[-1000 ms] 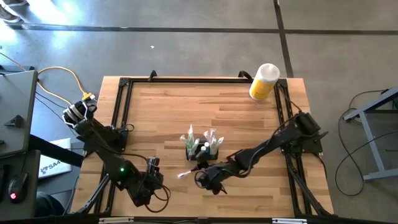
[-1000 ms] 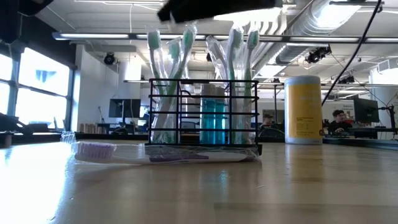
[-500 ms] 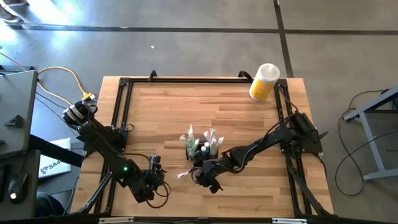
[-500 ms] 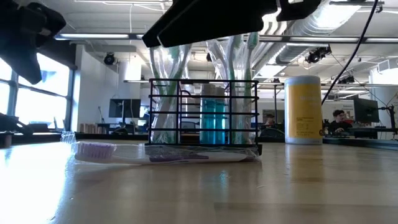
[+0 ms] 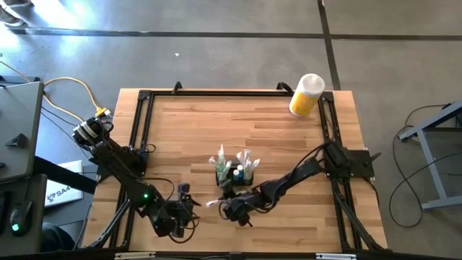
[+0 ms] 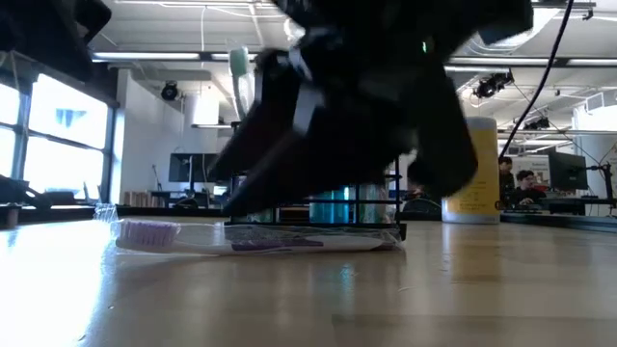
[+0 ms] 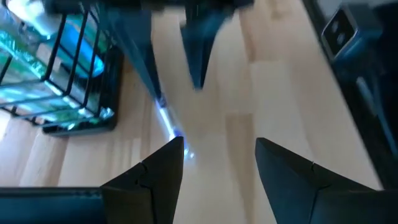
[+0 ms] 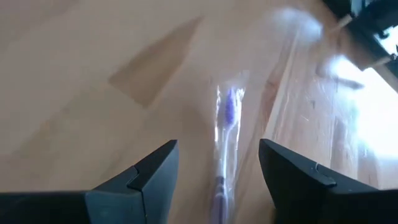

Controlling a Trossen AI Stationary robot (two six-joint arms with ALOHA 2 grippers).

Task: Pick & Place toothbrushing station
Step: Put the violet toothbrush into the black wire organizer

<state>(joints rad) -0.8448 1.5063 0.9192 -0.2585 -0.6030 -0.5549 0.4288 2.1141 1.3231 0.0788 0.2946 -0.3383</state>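
The toothbrushing station [image 5: 235,173], a black wire box holding wrapped toothbrushes and blue tubes, stands on its base at the table's middle. It also shows in the left wrist view [image 7: 59,81]. A loose clear-wrapped purple toothbrush [image 5: 215,203] lies flat on the table in front of it [image 6: 241,241]. My right gripper [image 8: 217,155] is open and low over this toothbrush [image 8: 225,130], a finger on either side, and hides most of the station in the low view. My left gripper [image 7: 219,149] is open just left of it, pointing at the toothbrush [image 7: 168,121].
A yellow bottle with a white cap [image 5: 306,94] stands at the table's far right corner. A black frame [image 5: 141,130] runs along the table's left, far and right edges. Bare wood lies to the far left of the station.
My right gripper has gone down, to just over the loose toothbrush in front of the station. My left gripper has shifted a little toward the table's right edge, nearer the toothbrush. The station and the toothbrush have stayed where they were.
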